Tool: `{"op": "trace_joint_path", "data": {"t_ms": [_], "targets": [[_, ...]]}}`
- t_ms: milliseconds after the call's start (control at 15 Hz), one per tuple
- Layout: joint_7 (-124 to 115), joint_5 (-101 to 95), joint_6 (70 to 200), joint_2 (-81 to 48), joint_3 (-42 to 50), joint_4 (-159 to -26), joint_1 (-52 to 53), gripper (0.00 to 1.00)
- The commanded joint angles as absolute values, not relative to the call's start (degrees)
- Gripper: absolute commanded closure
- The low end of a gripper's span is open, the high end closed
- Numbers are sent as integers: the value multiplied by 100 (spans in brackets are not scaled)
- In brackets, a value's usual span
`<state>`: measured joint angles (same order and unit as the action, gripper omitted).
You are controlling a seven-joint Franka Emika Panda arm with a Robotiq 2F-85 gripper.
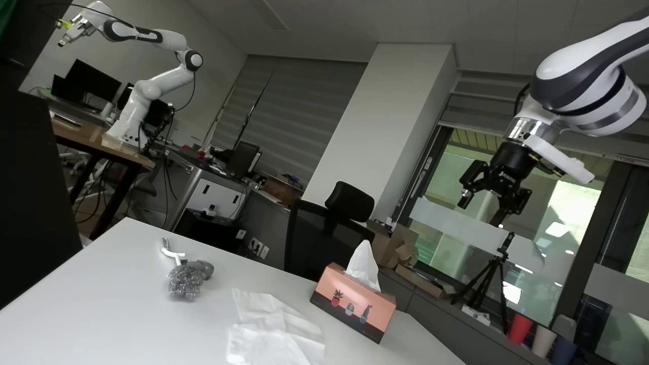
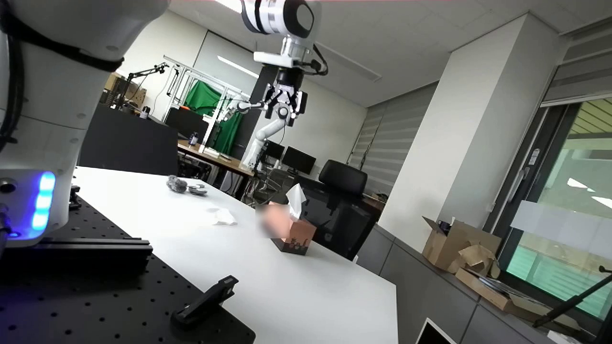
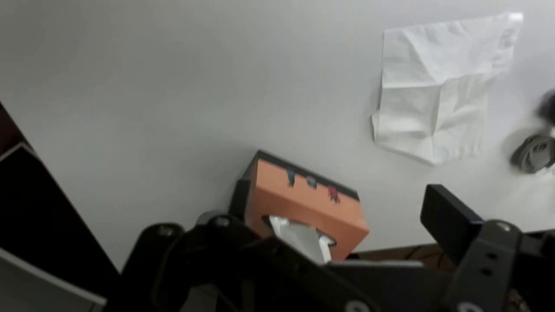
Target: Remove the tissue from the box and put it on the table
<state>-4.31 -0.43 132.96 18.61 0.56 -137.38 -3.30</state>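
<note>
The black end effector, spread wide, hangs well above the peaked white tissue jutting from its orange-and-black cardboard box; descent likely follows.

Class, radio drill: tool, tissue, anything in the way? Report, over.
Tool open, empty, apart from box. Loose tissue lying on table; another tissue sticking out of box. Silvery clump farther off, probably no obstacle.

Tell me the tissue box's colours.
The tissue box is salmon above, dark below; clearest in an exterior view.
</note>
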Motion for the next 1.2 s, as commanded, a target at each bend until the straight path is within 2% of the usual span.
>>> {"op": "trace_joint_path", "data": {"t_ms": [0,200,533,600,1133], "targets": [[-926,-395,14592,1135,30,-13250,-570,0],[-1196,-739,14982,455,52,-12709,-745,0],[-1261,-820,14113,-644,327,-11446,-691,0],[-935,-663,14537,-188,331,-12097,-632,0],[-884,-648,14539,-316,369,-11998,-584,0]]}}
